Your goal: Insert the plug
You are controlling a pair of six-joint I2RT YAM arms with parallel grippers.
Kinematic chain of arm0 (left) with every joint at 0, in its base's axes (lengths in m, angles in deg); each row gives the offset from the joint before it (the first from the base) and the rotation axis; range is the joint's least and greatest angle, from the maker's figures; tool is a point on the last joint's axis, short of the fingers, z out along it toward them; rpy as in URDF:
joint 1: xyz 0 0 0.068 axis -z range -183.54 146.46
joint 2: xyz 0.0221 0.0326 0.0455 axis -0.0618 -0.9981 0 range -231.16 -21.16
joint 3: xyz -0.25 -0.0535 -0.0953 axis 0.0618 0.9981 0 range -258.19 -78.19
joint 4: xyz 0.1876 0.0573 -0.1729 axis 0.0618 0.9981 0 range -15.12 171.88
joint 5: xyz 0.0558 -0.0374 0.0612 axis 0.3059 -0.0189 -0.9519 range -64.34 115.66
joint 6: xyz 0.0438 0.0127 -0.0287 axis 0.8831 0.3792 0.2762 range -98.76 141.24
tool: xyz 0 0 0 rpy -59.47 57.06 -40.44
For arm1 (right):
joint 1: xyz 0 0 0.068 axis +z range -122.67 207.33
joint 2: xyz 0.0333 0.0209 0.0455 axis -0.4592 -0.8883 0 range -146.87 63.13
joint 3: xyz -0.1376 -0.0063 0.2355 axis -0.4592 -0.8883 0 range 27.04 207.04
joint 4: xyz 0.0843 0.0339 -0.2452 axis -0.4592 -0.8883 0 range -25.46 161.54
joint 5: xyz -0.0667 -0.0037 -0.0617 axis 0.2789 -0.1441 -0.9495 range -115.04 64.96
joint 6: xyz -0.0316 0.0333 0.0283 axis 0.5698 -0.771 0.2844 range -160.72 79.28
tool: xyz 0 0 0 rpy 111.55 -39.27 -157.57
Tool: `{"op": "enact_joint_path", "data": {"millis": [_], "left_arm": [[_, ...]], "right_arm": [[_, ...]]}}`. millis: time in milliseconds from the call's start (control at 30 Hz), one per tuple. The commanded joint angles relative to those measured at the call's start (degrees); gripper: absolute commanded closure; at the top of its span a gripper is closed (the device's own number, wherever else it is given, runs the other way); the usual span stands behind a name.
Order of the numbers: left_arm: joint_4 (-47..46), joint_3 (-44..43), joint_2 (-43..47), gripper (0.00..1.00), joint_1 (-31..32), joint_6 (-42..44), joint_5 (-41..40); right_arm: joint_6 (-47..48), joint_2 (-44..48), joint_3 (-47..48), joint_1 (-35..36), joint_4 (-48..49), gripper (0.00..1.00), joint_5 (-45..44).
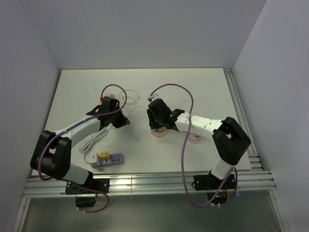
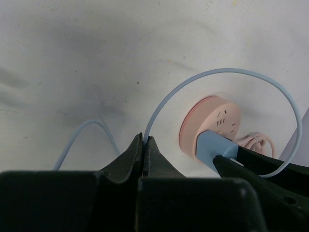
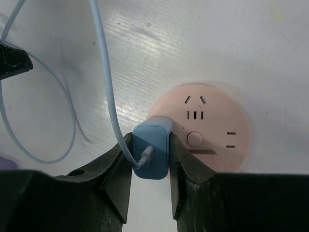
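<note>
The blue plug [image 3: 152, 157] is clamped in the right gripper [image 3: 150, 145] at the rim of the pink socket [image 3: 212, 130]. Whether its pins are seated cannot be told. Beside the socket, the left gripper [image 2: 143, 145] is pinched together on the cable [image 2: 231, 71]. The plug should be squared to the socket face and pressed straight in, with the cable kept slack.

I am seeing a pale blue plug [image 3: 151, 151], and its cable [image 3: 104, 72] is showing the same pale blue. The round socket [image 3: 212, 125] is showing salmon pink against the white desk [image 3: 251, 38]. My right claw [image 3: 149, 145] and left claw [image 2: 143, 145] are both showing black. The power strip [image 1: 113, 159] is showing lilac, its adapter [image 1: 102, 155] yellow.
</note>
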Motion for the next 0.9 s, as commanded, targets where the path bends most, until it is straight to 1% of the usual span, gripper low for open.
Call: {"op": "enact_joint_path", "data": {"millis": [0,133,167,267,333,433,467,533,600,633,667,700,800,833,867], "left_arm": [[-1.2,0.4,1.7,1.0,0.2,0.5,0.1],[-0.6,0.9,2.8,1.0,0.4,0.2,-0.4],[-0.5,1.0,3.4,1.0,0.4,0.2,-0.5],[-1.3,2.4,4.7,1.0,0.5,-0.3,-0.6],[-1.5,2.7,4.9,1.0,0.5,-0.3,-0.5],[-1.8,3.8,5.5,1.0,0.8,-0.2,-0.8],[-2.2,4.5,5.7,1.0,0.8,-0.1,-0.7],[-2.2,4.7,5.8,1.0,0.8,0.0,-0.7],[-2.0,4.7,5.9,1.0,0.8,0.6,-0.7],[-1.9,4.8,5.9,1.0,0.8,0.8,-0.8],[-1.8,4.6,6.2,1.0,0.8,1.2,-1.0],[-1.3,4.5,6.2,1.0,0.8,1.3,-0.9],[-1.2,4.4,6.2,1.0,0.8,1.5,0.6],[-1.5,4.5,6.6,1.0,0.8,1.4,1.1],[-1.9,5.1,6.8,0.99,0.8,1.2,1.7]], "right_arm": [[-5.3,-7.4,-7.6,3.1,-11.3,1.0,-0.9],[-13.1,-8.5,-10.4,6.9,-12.5,1.0,-0.8],[-14.3,-8.5,-12.1,7.6,-12.4,1.0,-2.0],[-19.3,-8.5,-13.3,11.7,-13.5,1.0,-5.7],[-23.1,-8.9,-14.5,13.4,-12.9,1.0,-6.0],[-27.4,-11.6,-16.2,15.5,-11.9,1.0,-8.0],[-28.2,-13.9,-16.4,16.2,-11.5,1.0,-8.3],[-31.2,-15.0,-16.5,17.3,-12.0,1.0,-10.7],[-32.8,-12.8,-16.6,18.2,-12.9,1.0,-13.7],[-33.4,-11.4,-16.1,18.2,-14.1,1.0,-17.3],[-33.4,-9.0,-15.3,18.1,-15.2,1.0,-18.9],[-32.5,-7.5,-14.4,18.1,-17.1,1.0,-20.7],[-28.3,-1.5,-11.9,18.1,-16.7,1.0,-22.2],[-27.8,-0.6,-10.7,18.2,-17.4,0.98,-22.7],[-27.4,0.9,-10.2,18.2,-17.6,0.9,-23.0]]}}
